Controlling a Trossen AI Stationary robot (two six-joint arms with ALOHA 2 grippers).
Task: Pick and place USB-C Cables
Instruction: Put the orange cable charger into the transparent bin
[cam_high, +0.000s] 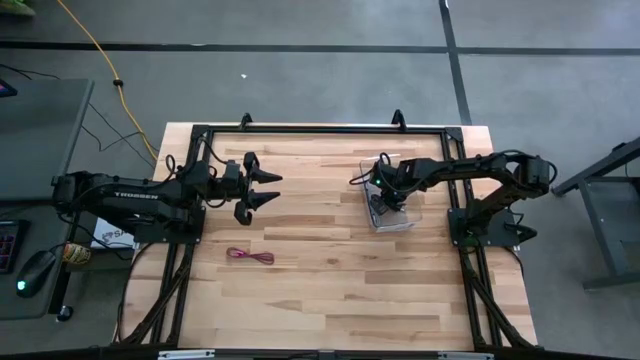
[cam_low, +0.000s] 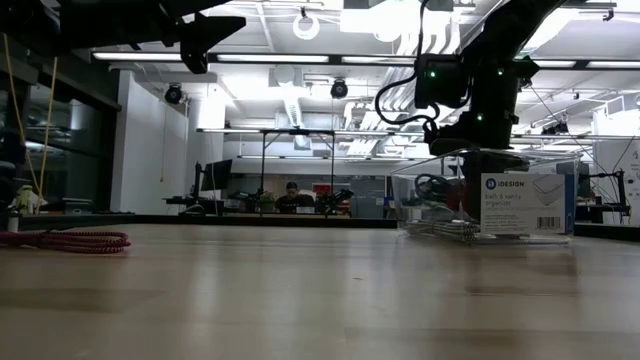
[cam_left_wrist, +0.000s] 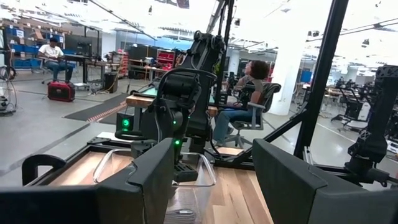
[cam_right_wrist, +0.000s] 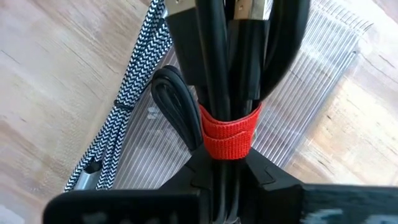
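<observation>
My right gripper (cam_high: 383, 197) reaches down into the clear plastic box (cam_high: 408, 222) on the table's right half, shut on the black-and-red cable bundle (cam_right_wrist: 227, 74). On the box's ribbed floor (cam_right_wrist: 323, 81) lie the grey braided cable (cam_right_wrist: 127, 112) and a black bundle (cam_right_wrist: 177, 106). The magenta-red cable (cam_high: 250, 257) lies flat on the wood, left of centre and toward the near edge, also seen in the low view (cam_low: 65, 241). My left gripper (cam_high: 262, 190) hovers open above the table's left half, touching nothing. My right gripper pinches the black-and-red bundle between its two fingers (cam_right_wrist: 189, 180), right beside the red strap (cam_right_wrist: 227, 134). The fingers come from above, pointing down into the box, and lie along the bundle. The bundle extends past the fingertips over the box floor; whether its far end touches, I cannot tell.
A black metal frame (cam_high: 300, 130) runs along the table's far edge and sides. The box carries a white label (cam_low: 525, 205). A yellow cord (cam_high: 105, 60) lies on the floor beyond the table. Bare wood spreads across the middle and near side. People sit in the room behind (cam_left_wrist: 239, 99).
</observation>
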